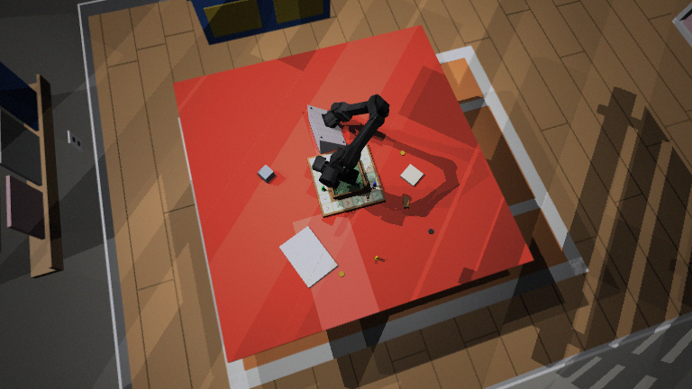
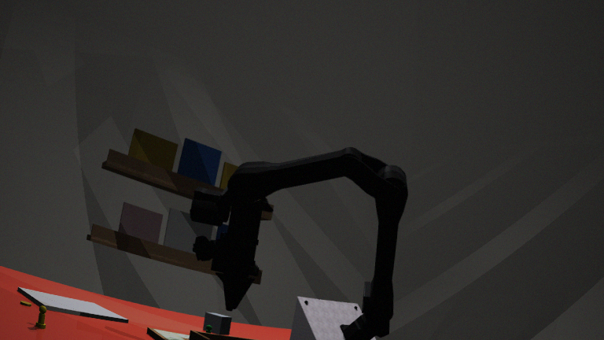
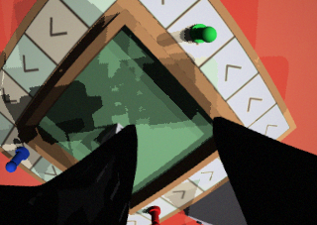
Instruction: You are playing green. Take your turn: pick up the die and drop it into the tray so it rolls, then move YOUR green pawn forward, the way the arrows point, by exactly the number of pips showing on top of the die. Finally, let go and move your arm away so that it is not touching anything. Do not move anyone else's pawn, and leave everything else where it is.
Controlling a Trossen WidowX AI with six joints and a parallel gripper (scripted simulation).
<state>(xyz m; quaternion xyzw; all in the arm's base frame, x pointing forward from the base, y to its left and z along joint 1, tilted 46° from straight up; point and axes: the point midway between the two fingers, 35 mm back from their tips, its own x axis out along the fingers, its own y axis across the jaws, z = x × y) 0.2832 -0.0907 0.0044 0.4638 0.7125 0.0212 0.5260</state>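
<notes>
My gripper [image 2: 230,308] [image 3: 174,129] is open above the tray [image 1: 351,194] [image 3: 144,24], with nothing seen between its fingertips. A small pale corner, apparently the die [image 3: 118,128], shows in the tray at the left finger's tip in the wrist view; the finger hides the rest, and no pips can be read. The green pawn [image 1: 323,188] [image 2: 208,328] [image 3: 204,34] stands on a pale square of the board's track [image 1: 326,206] [image 3: 59,29], outside the tray. The blue pawn [image 1: 375,185] [image 3: 18,159] and the red pawn [image 3: 155,214] stand on other parts of the track.
A grey sloped block [image 1: 321,127] [image 2: 327,318] is by the arm's base. A grey cube [image 1: 266,174] [image 2: 217,323], a white sheet [image 1: 308,257] [image 2: 71,304], a yellow pawn [image 1: 376,258] [image 2: 41,318], a pale square block [image 1: 412,175], a brown block [image 1: 405,202] and a dark disc [image 1: 431,231] surround the board.
</notes>
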